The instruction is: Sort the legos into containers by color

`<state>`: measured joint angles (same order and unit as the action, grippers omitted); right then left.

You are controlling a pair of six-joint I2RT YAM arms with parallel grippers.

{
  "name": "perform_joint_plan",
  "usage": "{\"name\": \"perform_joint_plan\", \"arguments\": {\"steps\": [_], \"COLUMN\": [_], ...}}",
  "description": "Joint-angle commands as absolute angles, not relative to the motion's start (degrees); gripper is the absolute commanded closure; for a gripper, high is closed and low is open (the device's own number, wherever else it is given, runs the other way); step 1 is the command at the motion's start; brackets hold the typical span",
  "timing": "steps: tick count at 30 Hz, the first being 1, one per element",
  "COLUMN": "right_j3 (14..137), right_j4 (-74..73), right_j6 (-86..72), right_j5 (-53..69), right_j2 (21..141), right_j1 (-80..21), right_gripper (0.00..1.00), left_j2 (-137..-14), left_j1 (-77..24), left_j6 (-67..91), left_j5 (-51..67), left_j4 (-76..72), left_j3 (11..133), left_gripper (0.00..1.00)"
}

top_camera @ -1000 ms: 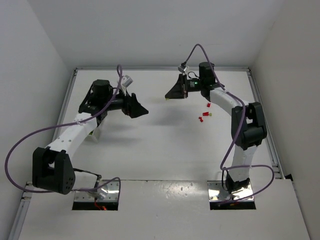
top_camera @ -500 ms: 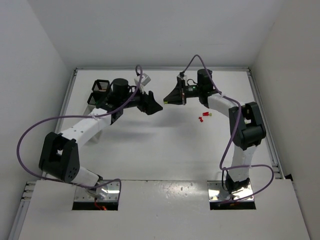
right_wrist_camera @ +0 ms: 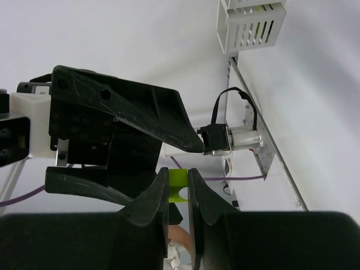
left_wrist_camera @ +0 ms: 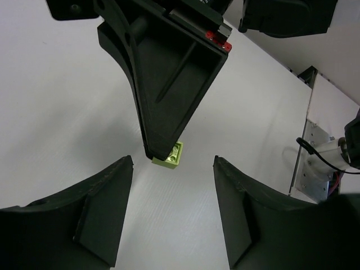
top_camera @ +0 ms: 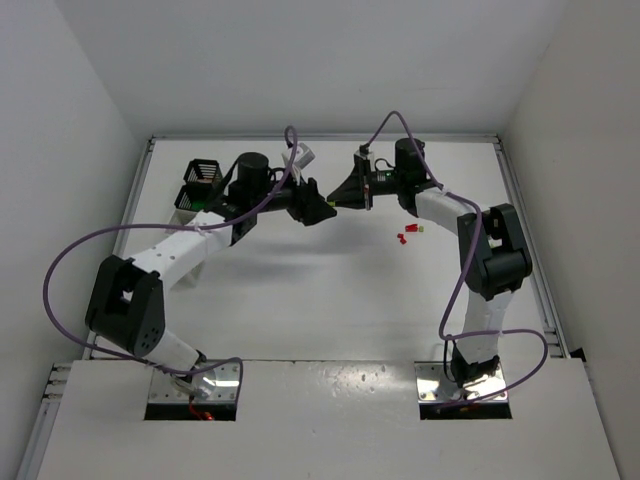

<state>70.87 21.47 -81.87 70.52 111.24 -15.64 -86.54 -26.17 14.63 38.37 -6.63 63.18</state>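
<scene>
Right of centre on the white tabletop [top_camera: 300, 300] lay three red legos [top_camera: 404, 238] and one pale lego [top_camera: 419, 229]. Beyond them, mid-frame, the right end effector [right_wrist_camera: 178, 174] was clamped on one small studded yellow-green lego [right_wrist_camera: 177, 188], just ahead of the left end effector [left_wrist_camera: 173, 169], whose fingers stood apart. Two black mesh containers [top_camera: 200, 180] stood upper left. The right wrist view showed two white slotted containers [right_wrist_camera: 250, 25] upper right.

The left gripper [top_camera: 322, 210] and right gripper [top_camera: 340, 193] face each other at the far middle, tips nearly meeting. The left jaws stand apart; the right jaws pinch a yellow-green lego [right_wrist_camera: 179, 186].
</scene>
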Motion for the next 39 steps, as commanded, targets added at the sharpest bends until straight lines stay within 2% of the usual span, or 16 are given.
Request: {"name": "perform_joint_plan", "arguments": {"steps": [1,9,12,16,17,20,21,22,24,25,30,33,34,37,38,39], "right_j3": [72.6,73.1,73.1,72.6,72.6,71.9,71.9,71.9,71.4,71.4,71.9,71.9,72.6,74.8,77.6,79.4], "right_j4": [24.8,25.9,25.9,25.9,25.9,25.9,25.9,25.9,26.7,26.7,27.2,23.3,20.8,1.3,-13.5,-21.0], "right_j6": [-83.6,-83.6,-83.6,-83.6,-83.6,-83.6,-83.6,-83.6,-83.6,-83.6,-80.8,-72.8,-65.5,-49.9,-35.8,-28.0], "right_j5": [72.0,75.0,75.5,76.5,76.6,76.6,76.6,76.6,76.6,76.6,77.7,78.2,77.7,73.5,67.0,62.7], "right_j2": [111.5,111.5,111.5,111.5,111.5,111.5,111.5,111.0,111.0,111.0,110.5,110.0,109.3,107.2,106.5,105.9], "right_j1": [-16.4,-17.0,-17.0,-17.5,-17.5,-17.5,-17.0,-16.4,-15.7,-15.0,-11.9,-9.6,-8.9,-6.0,-5.3,-5.3], "right_gripper": [1.00,1.00,1.00,0.99,0.97,0.75,0.70,0.58,0.48,0.38,0.34,0.33,0.33,0.33,0.33,0.33], "left_j2": [-86.9,-88.8,-88.8,-89.3,-89.3,-89.3,-89.3,-88.7,-87.2,-86.6,-80.8,-78.1,-76.3,-73.2,-71.0,-69.7], "left_j1": [-26.8,-26.8,-26.8,-26.8,-26.8,-26.8,-26.8,-26.8,-25.5,-24.9,-19.4,-14.1,-12.4,-5.3,-3.6,-1.2], "left_j6": [14.2,12.9,12.4,11.8,11.2,10.4,10.4,9.5,8.4,8.4,3.9,-3.9,-6.6,-18.2,-21.2,-26.3], "left_j5": [39.7,39.1,38.6,38.6,38.6,38.6,38.6,38.6,38.6,39.3,40.4,41.0,41.0,41.0,41.0,39.7], "left_j4": [-9.3,-8.8,-8.8,-8.2,-8.2,-7.4,-6.3,-5.6,-4.2,-4.2,3.0,15.6,19.7,35.2,38.6,44.4], "left_j3": [65.7,67.3,67.9,68.6,68.6,68.6,68.6,68.6,67.6,67.6,63.6,64.9,65.7,66.9,66.9,66.9], "left_gripper": [0.36,0.46,0.55,0.76,0.85,0.96,0.97,0.99,1.00,1.00,1.00,1.00,1.00,1.00,1.00,1.00]}}
